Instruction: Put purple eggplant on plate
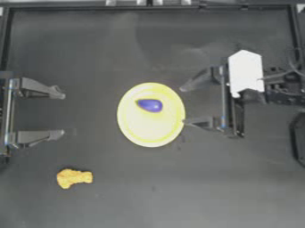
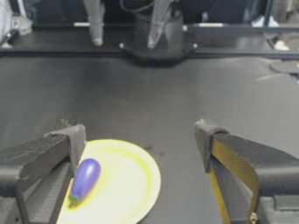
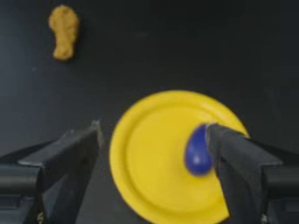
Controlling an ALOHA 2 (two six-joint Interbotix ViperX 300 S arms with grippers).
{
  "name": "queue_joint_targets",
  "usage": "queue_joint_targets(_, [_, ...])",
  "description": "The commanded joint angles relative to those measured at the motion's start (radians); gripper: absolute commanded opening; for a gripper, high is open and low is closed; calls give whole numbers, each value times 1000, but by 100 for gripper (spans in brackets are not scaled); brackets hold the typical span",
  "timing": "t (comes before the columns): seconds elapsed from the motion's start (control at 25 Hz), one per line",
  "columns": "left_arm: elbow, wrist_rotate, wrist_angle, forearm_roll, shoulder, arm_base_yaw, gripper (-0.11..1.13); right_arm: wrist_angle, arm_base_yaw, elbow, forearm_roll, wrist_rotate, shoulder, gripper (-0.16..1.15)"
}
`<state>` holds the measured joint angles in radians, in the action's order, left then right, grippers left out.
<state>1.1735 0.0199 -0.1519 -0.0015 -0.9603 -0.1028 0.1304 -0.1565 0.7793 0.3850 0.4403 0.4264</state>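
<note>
The purple eggplant (image 1: 149, 105) lies on the yellow plate (image 1: 136, 129) at the table's middle, toward the plate's far half. My right gripper (image 1: 186, 103) hovers just right of the plate, open, with nothing between its fingers. In the right wrist view the eggplant (image 3: 196, 156) sits on the plate (image 3: 152, 157), partly hidden behind one finger (image 3: 231, 153). My left gripper (image 1: 58, 113) stands open at the left edge, well away from the plate. Its wrist view shows the eggplant (image 2: 85, 178) resting on the plate (image 2: 125, 183).
An orange-tan nugget (image 1: 74, 177) lies near the front left of the table, also seen as a nugget (image 3: 64, 36) in the right wrist view. The right arm's white wrist housing (image 1: 245, 72) sits right of the plate.
</note>
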Motion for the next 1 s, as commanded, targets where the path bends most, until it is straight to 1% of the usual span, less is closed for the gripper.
queue_joint_targets(0.04, [-12, 2, -3, 0, 3, -2, 103, -89, 35, 40, 18, -3, 63, 100])
queue_joint_targets(0.44, [-12, 3, 9, 2, 2, -2, 103, -279, 106, 184, 58, -6, 153, 100])
queue_joint_targets(0.68, [-12, 3, 9, 5, 2, -2, 103, -333, 138, 236, 63, -6, 179, 100])
queue_joint_targets(1.0, [-12, 5, 12, 5, 2, -3, 103, -350, 152, 291, 72, -11, 224, 100])
